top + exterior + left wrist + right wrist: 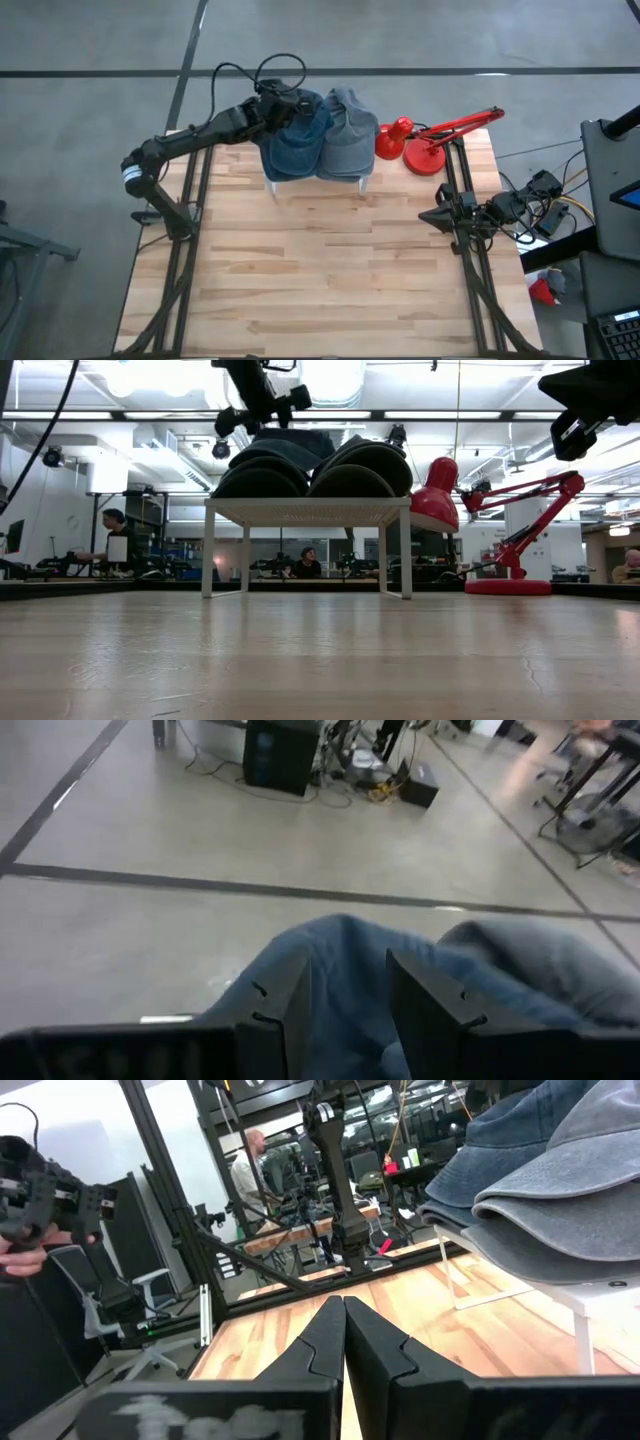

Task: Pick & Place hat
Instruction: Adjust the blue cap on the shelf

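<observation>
Two denim caps sit side by side on a small white stand [318,182] at the far edge of my wooden table [320,270], a darker blue cap [297,140] on my left and a grey-blue cap [347,135] touching it on the right. My left gripper [290,106] reaches over the far side of the blue cap, and in my left wrist view my two dark fingers [285,1005] stand a little apart with the blue denim [345,970] bunched up between them; they are set around the fabric, though I cannot tell how firmly they pinch it. From the low view the cap [262,468] rests on the stand's top [308,510], with my left gripper [258,408] just above its crown. My right gripper [440,216] waits near the right edge of the table, well apart from the caps, its fingers [345,1335] pressed together on nothing. Just beside the grey-blue cap stands a red desk lamp [425,140], its shade close to the stand.
</observation>
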Controlling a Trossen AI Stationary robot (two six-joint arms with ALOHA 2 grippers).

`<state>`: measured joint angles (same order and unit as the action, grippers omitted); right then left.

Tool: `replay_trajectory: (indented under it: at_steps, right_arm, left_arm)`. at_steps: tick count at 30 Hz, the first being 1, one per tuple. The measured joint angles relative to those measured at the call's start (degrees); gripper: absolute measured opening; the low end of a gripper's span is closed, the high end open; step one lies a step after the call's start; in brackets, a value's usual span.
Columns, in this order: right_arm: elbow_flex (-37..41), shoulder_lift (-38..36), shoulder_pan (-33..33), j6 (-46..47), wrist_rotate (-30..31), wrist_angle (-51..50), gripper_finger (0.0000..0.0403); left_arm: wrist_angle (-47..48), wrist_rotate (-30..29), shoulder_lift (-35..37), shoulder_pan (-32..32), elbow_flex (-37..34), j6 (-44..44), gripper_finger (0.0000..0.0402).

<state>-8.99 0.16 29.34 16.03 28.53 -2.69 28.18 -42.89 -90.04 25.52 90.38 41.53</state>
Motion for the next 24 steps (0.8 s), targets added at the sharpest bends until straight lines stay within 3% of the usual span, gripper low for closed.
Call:
replay_trajectory:
  at_steps: [16,24]
  right_arm:
    - [0.0,0.0,0.0,0.0,0.02,0.01,0.0008]
    - [0.0,0.0,0.0,0.0,0.04,0.01,0.0008]
  left_arm:
    - [6.55,1.93,0.06,0.02,-1.96,0.47,0.0124]
    - [11.88,1.78,0.34,-0.04,-1.93,5.19,0.0114]
